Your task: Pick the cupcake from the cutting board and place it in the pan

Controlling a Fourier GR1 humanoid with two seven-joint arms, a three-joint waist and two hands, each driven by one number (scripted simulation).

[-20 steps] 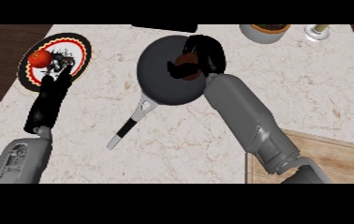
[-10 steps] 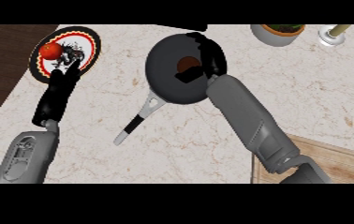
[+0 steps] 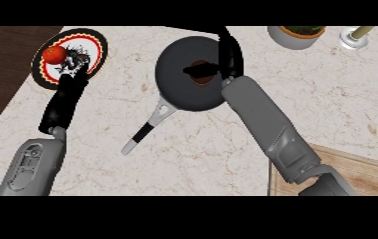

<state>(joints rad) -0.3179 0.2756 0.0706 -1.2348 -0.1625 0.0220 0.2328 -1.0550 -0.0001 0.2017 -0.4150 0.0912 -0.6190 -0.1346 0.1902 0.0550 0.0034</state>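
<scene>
The right hand point(image 3: 221, 65) reaches over the dark pan point(image 3: 193, 74), its black fingers opened off the cupcake point(image 3: 199, 73), which shows as a small brown shape just past the fingertips, near the middle of the pan. The cupcake rests on the pan's floor. The hand seems to have been held there so the cupcake came down centred and upright before the fingers let go, which they have now done.

Toward the robot from the hand, the pan's handle point(image 3: 148, 128) slants down across the marbled bench point(image 3: 325, 98). Alongside the right forearm, at the near edge, lies a corner of the wooden cutting board point(image 3: 347, 165), with nothing showing on the part in view.

Well away on the far side of the pan, the left hand point(image 3: 70, 85) rests at the edge of a round patterned plate point(image 3: 92, 40) carrying a red tomato point(image 3: 54, 54); whether its fingers are open cannot be told.

Beyond the right hand, at the bench's far edge, stand a grey potted plant point(image 3: 295, 35) and a small pale bottle point(image 3: 354, 37).
</scene>
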